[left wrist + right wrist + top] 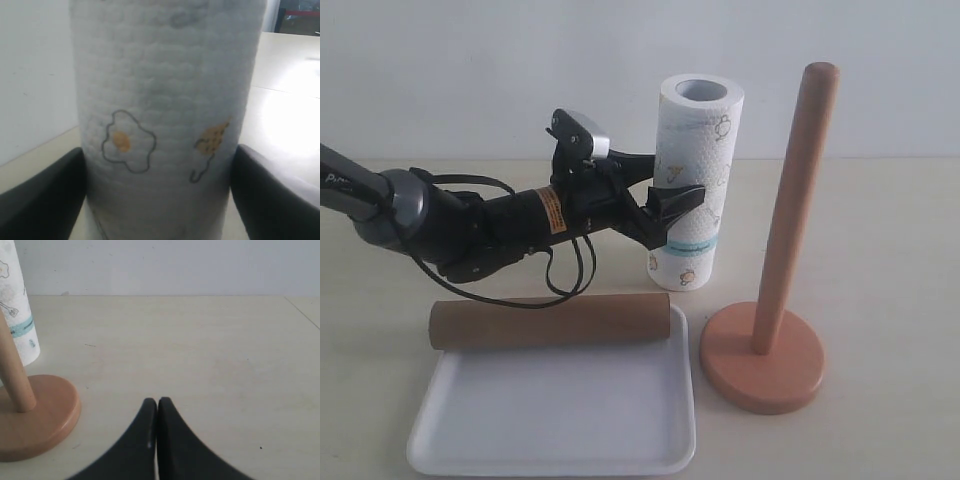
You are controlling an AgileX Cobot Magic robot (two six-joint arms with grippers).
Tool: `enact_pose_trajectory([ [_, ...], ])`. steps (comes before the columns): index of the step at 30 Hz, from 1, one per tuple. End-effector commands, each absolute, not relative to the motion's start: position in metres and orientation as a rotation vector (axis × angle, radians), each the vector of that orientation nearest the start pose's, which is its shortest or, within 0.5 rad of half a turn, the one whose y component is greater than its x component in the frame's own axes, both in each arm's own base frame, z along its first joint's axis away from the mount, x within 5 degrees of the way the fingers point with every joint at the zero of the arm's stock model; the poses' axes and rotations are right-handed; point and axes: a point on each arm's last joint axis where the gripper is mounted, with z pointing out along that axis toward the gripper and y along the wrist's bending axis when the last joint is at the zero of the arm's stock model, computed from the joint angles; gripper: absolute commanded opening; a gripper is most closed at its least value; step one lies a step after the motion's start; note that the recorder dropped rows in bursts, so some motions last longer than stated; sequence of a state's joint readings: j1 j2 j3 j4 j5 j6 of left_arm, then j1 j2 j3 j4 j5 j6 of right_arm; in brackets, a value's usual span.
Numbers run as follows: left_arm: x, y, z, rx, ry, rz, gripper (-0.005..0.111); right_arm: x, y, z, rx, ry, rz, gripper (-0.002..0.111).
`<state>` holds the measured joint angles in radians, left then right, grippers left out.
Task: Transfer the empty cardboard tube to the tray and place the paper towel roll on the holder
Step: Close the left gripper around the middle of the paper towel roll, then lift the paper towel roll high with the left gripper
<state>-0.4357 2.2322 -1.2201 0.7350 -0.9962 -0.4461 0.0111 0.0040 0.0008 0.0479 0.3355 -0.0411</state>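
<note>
Nearest, at lower left, the tray [550, 440] carries the empty cardboard tube [550, 322] along its far rim; I cannot tell whether it lies inside or on the rim. Just right stands the holder [790, 200] on the desk [880, 250]. Behind, the paper towel roll [705, 150] stands upright, partly hidden by the left fingers [40, 195], spread wide against both sides; whether they pinch it I cannot tell. The right fingers [170, 440], seen only up close, are pressed together.
</note>
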Motion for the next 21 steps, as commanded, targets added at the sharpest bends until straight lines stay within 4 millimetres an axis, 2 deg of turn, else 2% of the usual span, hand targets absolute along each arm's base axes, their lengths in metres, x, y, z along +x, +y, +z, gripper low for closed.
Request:
enact_pose_trajectory([
  [1,0.385,-0.237,0.13,0.814,1.478,-0.801,0.004,0.054,0.002,0.184,-0.02,1.809,0.019,0.0],
  [6,0.383,-0.238,0.13,0.833,1.462,-0.816,0.004,0.054,0.002,0.184,-0.02,1.809,0.019,0.0],
  [9,0.381,-0.239,0.137,0.816,1.416,-0.856,0.004,0.054,0.002,0.184,-0.02,1.809,0.019,0.0],
  [21,0.374,-0.238,0.188,0.786,1.323,-0.927,0.004,0.054,0.002,0.184,-0.02,1.809,0.019,0.0],
])
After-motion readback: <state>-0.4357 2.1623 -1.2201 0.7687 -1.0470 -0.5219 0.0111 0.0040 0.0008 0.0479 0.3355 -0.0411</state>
